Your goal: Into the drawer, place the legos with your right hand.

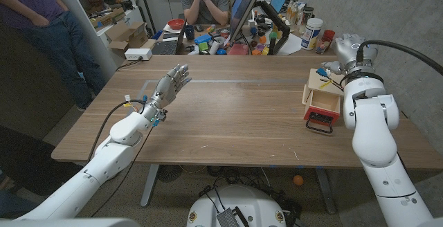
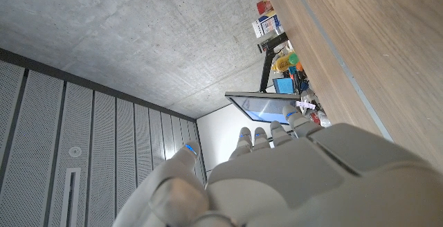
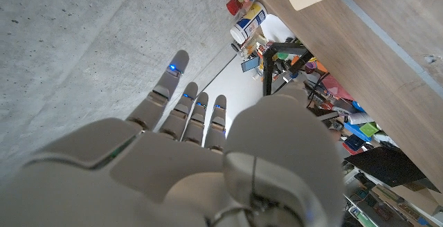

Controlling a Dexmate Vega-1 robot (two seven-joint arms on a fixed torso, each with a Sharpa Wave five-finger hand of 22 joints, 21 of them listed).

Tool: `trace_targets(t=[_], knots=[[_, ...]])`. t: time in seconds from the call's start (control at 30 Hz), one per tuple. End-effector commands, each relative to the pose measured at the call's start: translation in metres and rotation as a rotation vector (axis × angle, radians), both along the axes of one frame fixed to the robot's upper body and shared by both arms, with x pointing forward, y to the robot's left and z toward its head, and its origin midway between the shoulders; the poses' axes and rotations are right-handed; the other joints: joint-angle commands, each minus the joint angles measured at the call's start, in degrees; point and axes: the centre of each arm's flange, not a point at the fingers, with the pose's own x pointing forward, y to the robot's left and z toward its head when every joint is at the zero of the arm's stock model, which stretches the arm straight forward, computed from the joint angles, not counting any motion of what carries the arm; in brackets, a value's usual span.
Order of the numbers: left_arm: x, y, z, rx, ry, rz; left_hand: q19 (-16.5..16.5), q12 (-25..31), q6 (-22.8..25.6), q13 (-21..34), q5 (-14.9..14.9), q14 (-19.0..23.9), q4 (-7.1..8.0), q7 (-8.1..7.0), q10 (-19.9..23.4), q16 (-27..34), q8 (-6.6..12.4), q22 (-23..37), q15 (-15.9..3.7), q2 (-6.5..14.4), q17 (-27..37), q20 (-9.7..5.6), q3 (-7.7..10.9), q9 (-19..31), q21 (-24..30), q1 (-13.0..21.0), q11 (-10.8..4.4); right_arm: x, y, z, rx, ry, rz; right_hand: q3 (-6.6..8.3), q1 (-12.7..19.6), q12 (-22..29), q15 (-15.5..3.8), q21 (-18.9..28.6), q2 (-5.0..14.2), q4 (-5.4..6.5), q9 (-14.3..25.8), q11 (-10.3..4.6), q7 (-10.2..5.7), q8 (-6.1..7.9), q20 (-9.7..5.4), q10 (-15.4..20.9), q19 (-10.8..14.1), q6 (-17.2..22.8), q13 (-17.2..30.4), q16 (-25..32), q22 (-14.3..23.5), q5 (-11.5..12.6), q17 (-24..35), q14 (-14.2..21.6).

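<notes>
Both your hands hold nothing, fingers spread: left hand [image 1: 171,86] raised mid-table, right hand [image 1: 348,49] raised beyond the open drawer [image 1: 322,102], legos [image 1: 324,74] on top.

You've got a wooden table [image 1: 235,116] across mid-frame, with a small wooden drawer box [image 1: 322,97], drawer open, at its right.

Right hand [image 3: 187,165] with fingers [image 3: 169,82] straight and apart, holding nothing, grey concrete wall [image 3: 76,40] behind it, wooden table [image 3: 387,54] beside the hand, cluttered desk [image 3: 332,95] beyond the table
</notes>
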Motion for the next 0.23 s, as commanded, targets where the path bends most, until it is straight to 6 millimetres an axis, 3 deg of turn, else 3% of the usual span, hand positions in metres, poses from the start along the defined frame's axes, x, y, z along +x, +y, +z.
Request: trace_targets(t=[0.03,0.23], knots=[[-0.007,0.006,0.004,0.020,-0.022,0.007,0.18,0.18,0.07,0.10,0.37,0.00,-0.06,0.03,-0.09,0.04,0.17,0.11,0.20,6.06,0.11,0.59,-0.21,0.14,-0.20,-0.18,0.32,-0.001,-0.001,-0.010,0.021,-0.030,0.010,-0.05,-0.49,-0.30,-5.09,-0.34,-0.35,-0.07,-0.01,0.28,0.08,0.10,0.62,-0.07,0.09,-0.37,-0.10,0.43,0.07,-0.07,-0.25,-0.48],[-0.003,0.000,0.015,0.038,-0.052,0.031,0.21,0.17,0.09,0.10,0.38,0.02,-0.06,-0.02,-0.11,0.05,0.18,0.11,0.17,6.06,0.11,0.64,-0.24,0.14,-0.20,-0.18,0.29,0.005,-0.012,-0.013,0.029,-0.074,0.024,-0.08,-0.73,-0.59,-4.99,-0.77,-0.36,0.00,-0.12,0.42,0.06,0.21,0.91,-0.23,0.09,-0.45,-0.32,0.47,0.07,-0.13,-0.68,-0.80]])
